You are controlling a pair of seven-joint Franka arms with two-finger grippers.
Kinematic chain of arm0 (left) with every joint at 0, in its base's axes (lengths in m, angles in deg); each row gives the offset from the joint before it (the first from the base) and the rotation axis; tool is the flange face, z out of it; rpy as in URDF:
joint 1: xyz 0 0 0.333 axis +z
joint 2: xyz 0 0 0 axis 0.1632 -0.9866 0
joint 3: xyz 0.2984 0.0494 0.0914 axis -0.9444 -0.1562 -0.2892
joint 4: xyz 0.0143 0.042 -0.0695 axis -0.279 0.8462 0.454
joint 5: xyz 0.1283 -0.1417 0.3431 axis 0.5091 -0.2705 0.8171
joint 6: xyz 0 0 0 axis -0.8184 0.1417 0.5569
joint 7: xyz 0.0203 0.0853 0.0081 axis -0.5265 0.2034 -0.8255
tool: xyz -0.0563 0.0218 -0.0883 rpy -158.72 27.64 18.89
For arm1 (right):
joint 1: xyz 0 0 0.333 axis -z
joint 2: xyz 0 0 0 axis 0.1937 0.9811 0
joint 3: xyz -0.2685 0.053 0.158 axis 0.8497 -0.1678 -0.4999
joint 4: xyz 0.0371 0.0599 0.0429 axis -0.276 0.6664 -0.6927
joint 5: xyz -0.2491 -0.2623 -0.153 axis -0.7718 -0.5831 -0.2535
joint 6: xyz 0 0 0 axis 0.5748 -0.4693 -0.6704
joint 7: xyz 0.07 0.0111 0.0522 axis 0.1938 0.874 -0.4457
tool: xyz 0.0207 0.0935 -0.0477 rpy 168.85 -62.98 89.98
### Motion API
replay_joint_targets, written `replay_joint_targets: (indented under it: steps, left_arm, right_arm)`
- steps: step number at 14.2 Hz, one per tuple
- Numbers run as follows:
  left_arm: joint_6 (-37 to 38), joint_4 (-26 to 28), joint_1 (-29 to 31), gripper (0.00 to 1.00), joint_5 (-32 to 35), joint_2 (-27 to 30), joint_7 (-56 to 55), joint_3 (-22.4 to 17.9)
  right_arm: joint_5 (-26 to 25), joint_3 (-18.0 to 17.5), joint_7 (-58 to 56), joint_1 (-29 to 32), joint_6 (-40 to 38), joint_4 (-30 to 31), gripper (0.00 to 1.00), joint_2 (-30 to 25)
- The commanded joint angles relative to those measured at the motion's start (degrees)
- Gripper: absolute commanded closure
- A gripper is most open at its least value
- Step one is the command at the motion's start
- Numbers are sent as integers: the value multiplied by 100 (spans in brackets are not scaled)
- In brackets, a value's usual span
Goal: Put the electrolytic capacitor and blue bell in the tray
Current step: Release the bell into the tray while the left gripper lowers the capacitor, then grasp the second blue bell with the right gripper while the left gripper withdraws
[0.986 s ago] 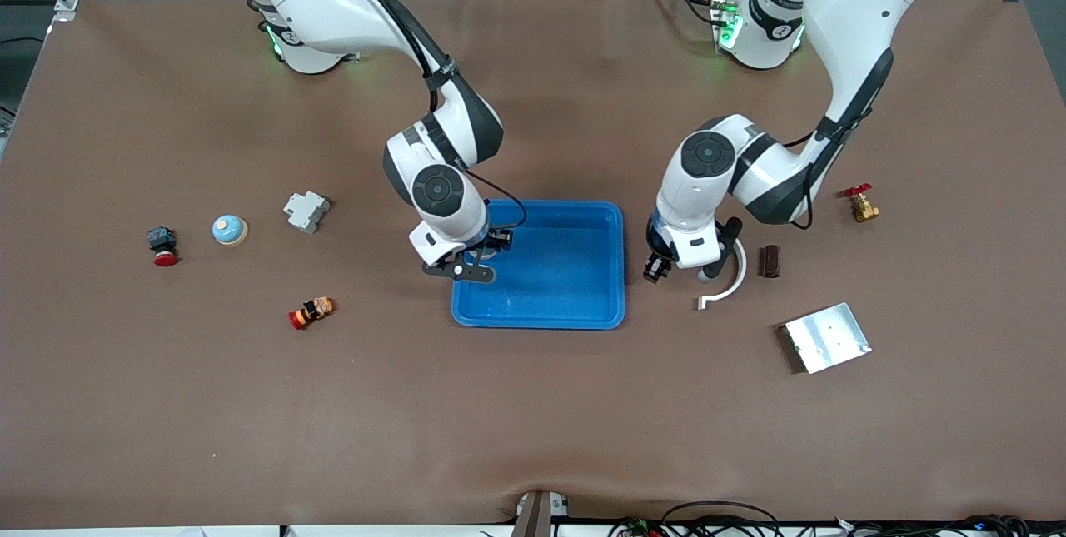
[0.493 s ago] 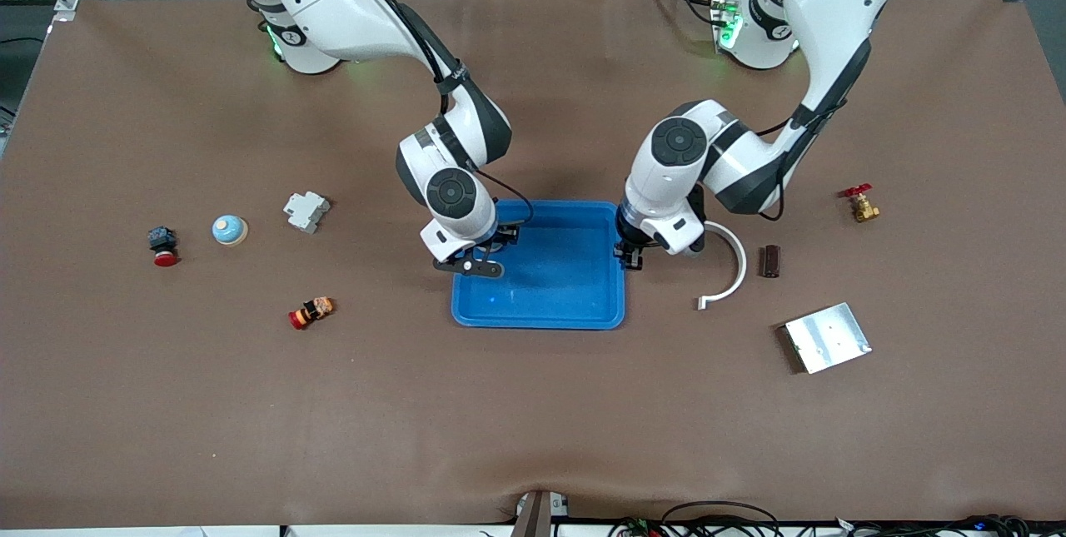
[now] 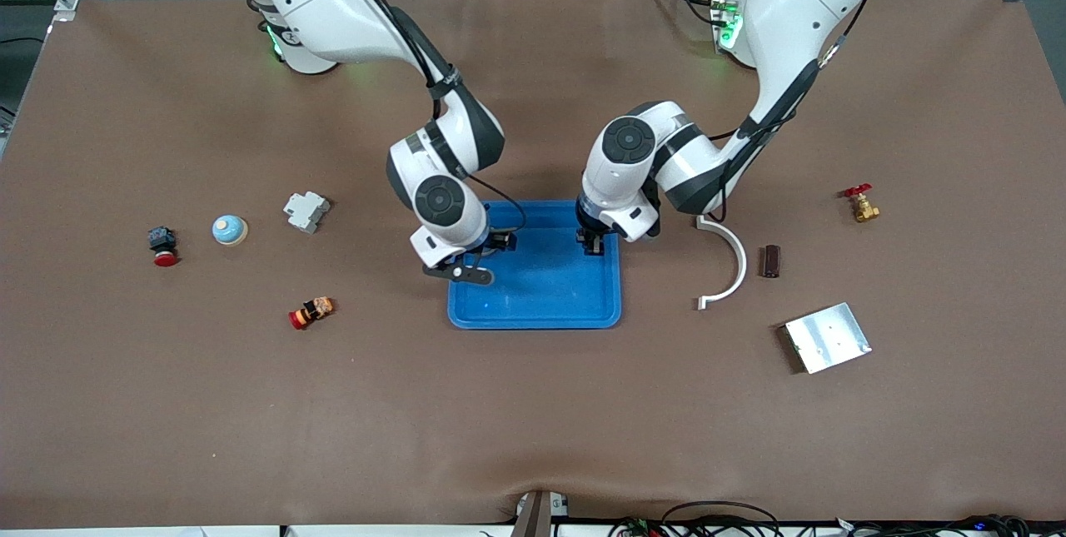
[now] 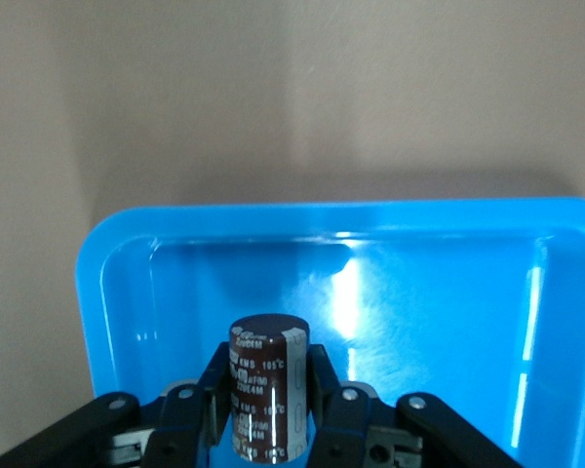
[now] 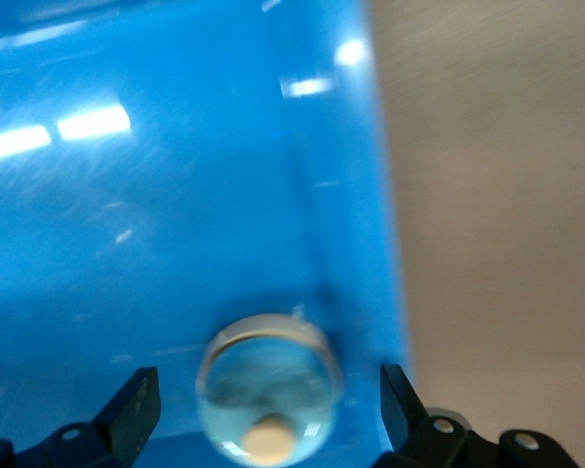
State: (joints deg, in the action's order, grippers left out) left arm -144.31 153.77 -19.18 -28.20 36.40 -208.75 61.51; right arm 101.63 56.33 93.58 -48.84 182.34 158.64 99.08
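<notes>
- Lying mid-frame in the front view, the tray (image 3: 533,316) is where both parts go.
- The right gripper (image 5: 268,402) hangs low with its fingers released around the blue bell (image 5: 263,375), which sits inside the tray by its wall.
- The left gripper (image 4: 268,395) has its fingers clenched on the upright electrolytic capacitor (image 4: 263,366) over the tray, likely for lowering.
- In the front view the wrists hide both parts.

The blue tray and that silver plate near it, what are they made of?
The tray looks like glossy moulded plastic: bright highlights, rounded corners, raised rim. The silver plate seems to be bare metal, perhaps aluminium: flat, shiny silver, sharp-edged.
</notes>
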Motion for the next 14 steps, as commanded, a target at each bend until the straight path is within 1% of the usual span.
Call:
replay_joint_targets:
  steps: [1,2,4,6,7,9,10,11,12,14]
  left_arm:
    - [21,-137,-207,100,142,-127,-275,-120]
    - [3,-154,-338,100,212,-179,-319,-199]
    - [-5,-320,-645,100,291,-311,-390,-480]
    - [-6,-356,-935,100,292,-399,-443,-761]
    - [-23,-383,-998,100,292,-417,-443,-849]
    - [-58,-383,-1007,100,300,-443,-443,-859]
    - [-58,-383,-1007,100,300,-452,-443,-868]
    - [-58,-383,-1007,100,300,-461,-443,-868]
    - [-67,-383,-1007,100,327,-470,-443,-868]
    - [-67,-383,-1007,100,353,-496,-452,-868]
  right_arm:
    - [54,-58,-200,540,-476,29,0,-408]
    - [71,-75,-254,664,-573,3,0,-452]
    - [63,-76,-245,621,-591,-6,0,-479]
    - [54,-23,-446,839,-757,38,0,-645]
    - [28,-14,-830,1154,-1107,47,0,-725]
    - [10,-14,-1936,1848,-1565,55,0,-900]
    - [-33,3,-2194,2069,-1750,73,0,-997]
    - [-112,117,-2292,2341,-1882,91,0,-1076]
    - [-322,135,-2432,2578,-1936,134,0,-1155]
    - [-1093,153,-2495,2642,-1840,467,0,-1366]
